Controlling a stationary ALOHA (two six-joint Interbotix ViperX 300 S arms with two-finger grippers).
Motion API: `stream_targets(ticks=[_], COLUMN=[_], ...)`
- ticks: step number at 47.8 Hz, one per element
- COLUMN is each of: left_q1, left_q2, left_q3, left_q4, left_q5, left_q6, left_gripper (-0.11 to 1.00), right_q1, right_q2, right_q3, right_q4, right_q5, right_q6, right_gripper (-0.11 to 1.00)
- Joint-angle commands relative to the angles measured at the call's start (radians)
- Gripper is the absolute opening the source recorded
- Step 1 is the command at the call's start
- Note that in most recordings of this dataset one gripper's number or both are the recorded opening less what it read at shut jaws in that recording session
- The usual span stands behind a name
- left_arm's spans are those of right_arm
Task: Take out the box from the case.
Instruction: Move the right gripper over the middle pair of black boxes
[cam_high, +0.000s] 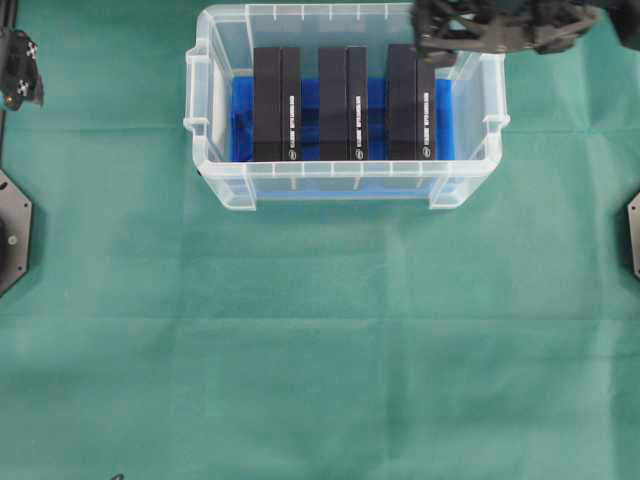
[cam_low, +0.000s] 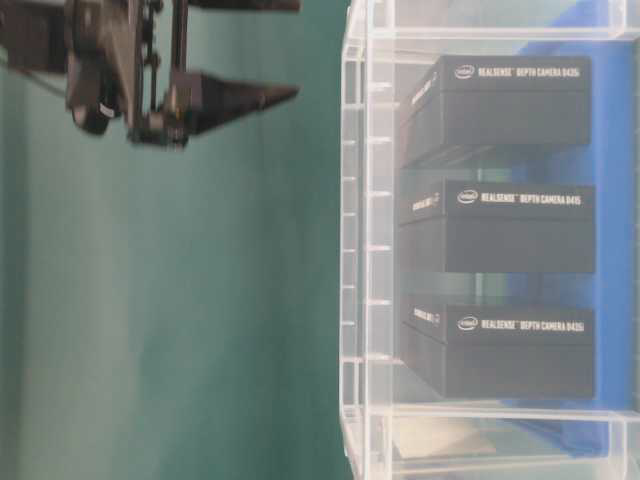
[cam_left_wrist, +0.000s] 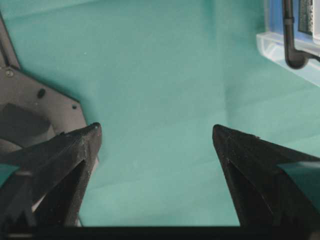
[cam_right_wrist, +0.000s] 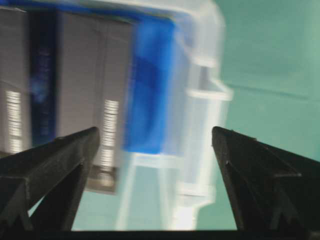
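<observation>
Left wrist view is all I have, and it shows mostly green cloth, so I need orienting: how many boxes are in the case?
Observer: Three black boxes stand side by side in the case.
Operator: Where is the right gripper?
Observer: The right gripper is above the case's right end, jaws open, holding nothing.
Operator: Is any box out yet?
Observer: No; the table-level view shows all three down inside, on the blue lining.
</observation>
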Motion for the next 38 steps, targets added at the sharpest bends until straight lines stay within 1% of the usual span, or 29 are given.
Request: stream_targets(ticks=[1, 9, 17, 30, 38], left_q1=[0.003, 0.003, 0.008, 0.008, 0.008], left_q2=[-0.003, -0.005, -0.008, -0.011, -0.014], left_q3=[-0.017, -0.015, -0.015, -0.017, -0.015], left_q4=[0.002, 0.002, 0.002, 0.002, 0.002], left_q5=[-0.003, -0.005, -0.005, -0.005, -0.005], left_q6=[0.000, 0.000, 0.005, 0.009, 0.012], left_gripper=[0.99, 0.99, 0.99, 0.99, 0.99], right_q1=[0.015, 0.038, 0.061, 0.089, 0.104], right_q2=[0.023, 0.080, 0.141, 0.218, 0.262], right_q3=[-0.071, -0.143, -0.210, -0.310, -0.367], right_q4=[0.000, 0.005, 0.029, 0.031, 0.048], right_q5=[-0.005, -0.018, -0.018, -0.018, -0.015], right_q6=[0.021, 0.034, 0.034, 0.063, 0.063], right_gripper=[0.95, 0.95, 0.95, 0.95, 0.95])
